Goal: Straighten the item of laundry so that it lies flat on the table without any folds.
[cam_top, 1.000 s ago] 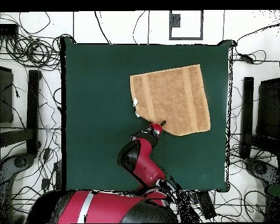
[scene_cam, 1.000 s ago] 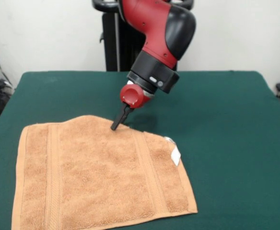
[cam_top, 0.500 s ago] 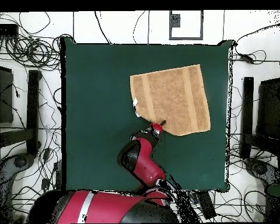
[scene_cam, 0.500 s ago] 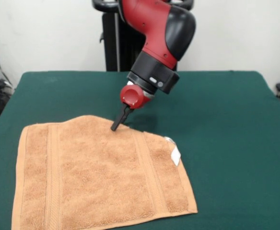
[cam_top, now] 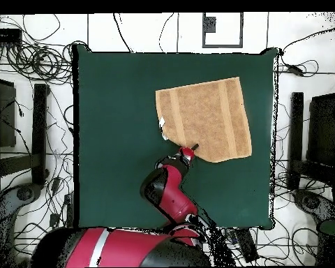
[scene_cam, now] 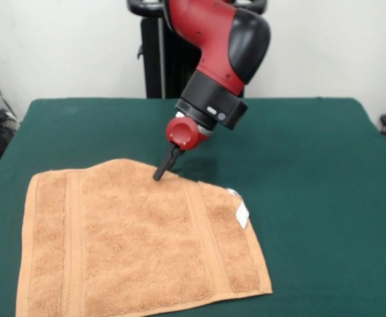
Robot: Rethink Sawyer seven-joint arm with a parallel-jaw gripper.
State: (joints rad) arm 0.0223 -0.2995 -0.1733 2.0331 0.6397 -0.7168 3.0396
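Observation:
The orange-tan item of laundry (scene_cam: 140,244) lies spread on the green table (scene_cam: 312,165) at the near left. Its far right corner looks turned under, leaving a slanted edge, and a small white tag (scene_cam: 242,213) shows there. My gripper (scene_cam: 160,174) comes down at a slant, its thin black tips apart and resting on that slanted far edge. I cannot tell whether any cloth is pinched. In the overhead view the item of laundry (cam_top: 205,118) lies right of centre, with the gripper (cam_top: 193,148) at its lower edge.
The near edge of the item of laundry reaches close to the table's front edge. Bare green cloth (cam_top: 114,139) stretches wide on the table's other half. Cables and stands (cam_top: 31,63) surround the table on the floor.

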